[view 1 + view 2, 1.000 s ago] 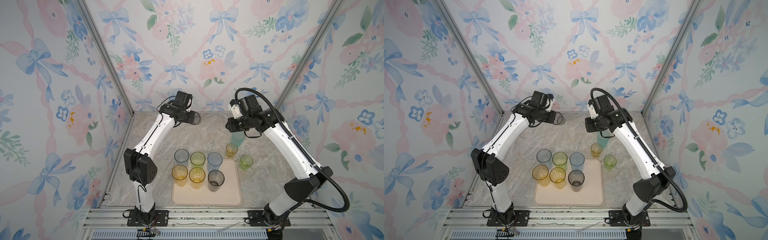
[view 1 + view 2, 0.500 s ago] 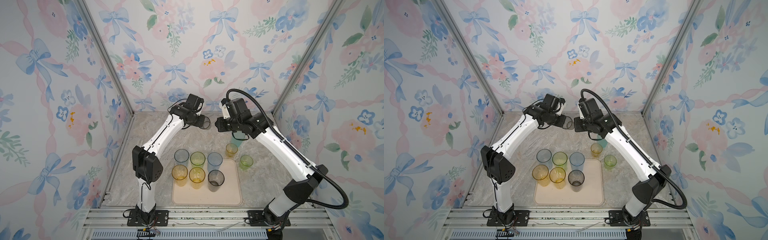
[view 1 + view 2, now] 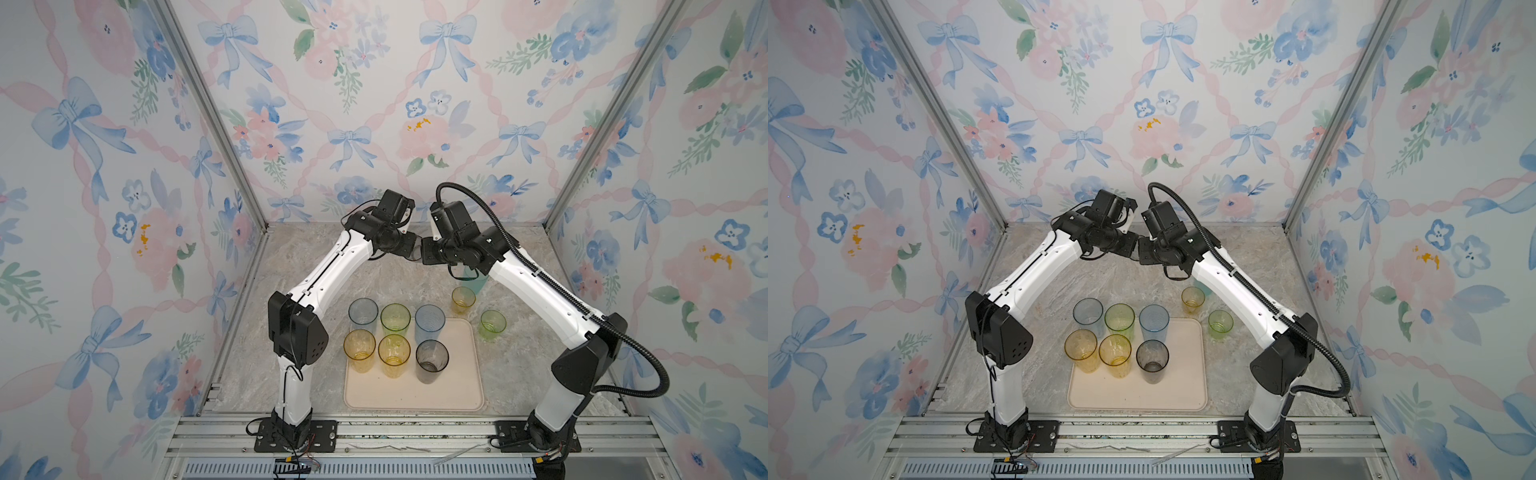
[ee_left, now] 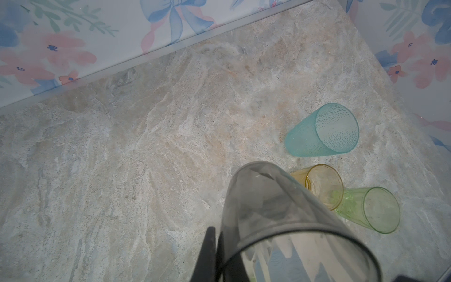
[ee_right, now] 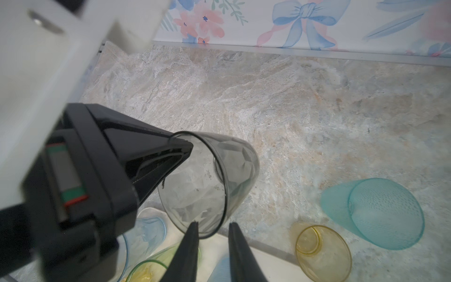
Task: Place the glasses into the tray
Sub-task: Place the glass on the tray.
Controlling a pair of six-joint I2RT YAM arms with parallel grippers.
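Note:
My left gripper (image 4: 216, 232) is shut on the rim of a smoky grey glass (image 4: 280, 214), held tilted in the air above the back of the table. My right gripper (image 5: 213, 224) faces it, open, with the far side of that glass's rim (image 5: 207, 234) between its fingers but not pinched. In both top views the two grippers nearly meet tip to tip (image 3: 419, 248) (image 3: 1139, 245), partly hiding the glass. The cream tray (image 3: 415, 395) (image 3: 1142, 397) lies at the front centre, with several tall glasses (image 3: 394, 351) in two rows at its back left.
Off the tray, to its back right, stand a short amber glass (image 3: 462, 300) (image 4: 319, 185), a short green glass (image 3: 493, 325) (image 4: 368, 212) and a tall teal glass (image 4: 322, 131) (image 5: 375, 212), which the right arm partly covers in the top views. The back wall is close behind both wrists.
Both arms have swung inward. The left gripper carried the grey glass rightward from the back left, and the right gripper moved left to meet its rim.

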